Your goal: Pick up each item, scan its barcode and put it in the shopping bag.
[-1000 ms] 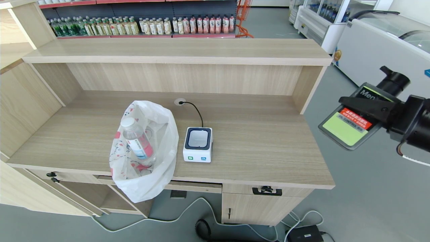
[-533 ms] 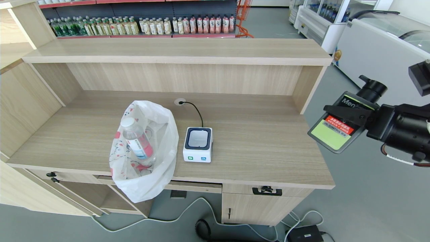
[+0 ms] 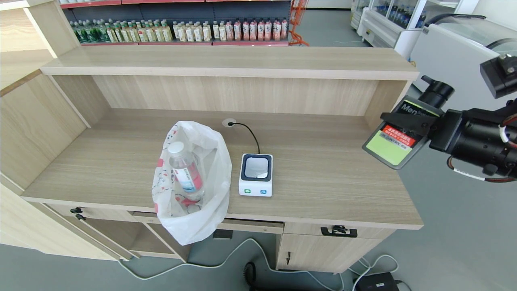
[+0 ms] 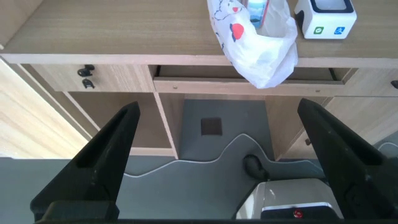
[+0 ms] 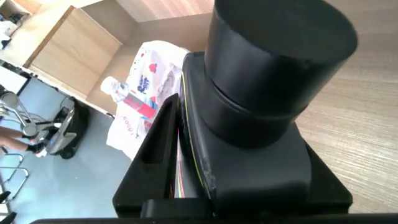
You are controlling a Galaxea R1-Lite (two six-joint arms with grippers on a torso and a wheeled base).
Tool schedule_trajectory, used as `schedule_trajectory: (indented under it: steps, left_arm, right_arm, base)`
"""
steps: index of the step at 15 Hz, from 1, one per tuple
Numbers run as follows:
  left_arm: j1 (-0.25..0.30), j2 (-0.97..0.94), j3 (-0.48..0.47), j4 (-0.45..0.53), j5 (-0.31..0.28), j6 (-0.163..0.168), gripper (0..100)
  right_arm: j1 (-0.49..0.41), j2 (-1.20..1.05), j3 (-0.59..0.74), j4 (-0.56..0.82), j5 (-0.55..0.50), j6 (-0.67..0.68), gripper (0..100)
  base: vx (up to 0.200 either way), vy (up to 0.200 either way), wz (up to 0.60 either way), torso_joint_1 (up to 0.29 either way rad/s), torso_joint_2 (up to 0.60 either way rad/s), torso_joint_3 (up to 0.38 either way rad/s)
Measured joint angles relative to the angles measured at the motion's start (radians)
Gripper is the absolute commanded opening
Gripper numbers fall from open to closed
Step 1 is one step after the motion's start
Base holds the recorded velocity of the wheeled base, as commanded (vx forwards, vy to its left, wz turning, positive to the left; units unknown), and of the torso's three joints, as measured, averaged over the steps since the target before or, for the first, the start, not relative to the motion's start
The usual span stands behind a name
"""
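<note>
Right gripper [image 3: 398, 128] clamps a black bottle [image 3: 388, 147] in the air at the counter's [image 3: 323, 161] right end, one finger hidden behind it. Left gripper [image 4: 214, 163] hangs spread wide below the counter front, its fingertips cut off. A shopping bag [image 3: 202, 220] droops over the edge.

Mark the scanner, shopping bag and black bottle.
scanner [image 3: 255, 167]: head view, glass top window.
shopping bag [image 3: 198, 226]: head view, lower white wall.
black bottle [image 3: 388, 148]: head view, green label.

Black bottle [image 3: 389, 147] has white lettering up top and a red printed strip over green. Scanner [image 3: 255, 174] front has two small icons.
</note>
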Motion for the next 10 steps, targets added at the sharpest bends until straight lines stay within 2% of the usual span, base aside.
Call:
schedule_trajectory:
  steps: [3,7,10]
  left_arm:
    - [0.000,0.000,0.000,0.000,0.000,0.001,100]
    - [0.000,0.000,0.000,0.000,0.000,0.001,100]
    - [0.000,0.000,0.000,0.000,0.000,-0.001,100]
  right_arm:
    - [0.001,0.073,-0.074,-0.003,-0.020,-0.019,0]
    - [-0.006,0.186,-0.153,-0.002,-0.106,-0.019,0]
    - [-0.002,0.261,-0.202,-0.004,-0.117,0.001,0]
  base:
    - [0.000,0.200,0.00,0.004,0.00,-0.001]
    - [0.000,0.200,0.00,0.001,0.00,0.002]
    - [0.000,0.000,0.00,0.000,0.00,0.000]
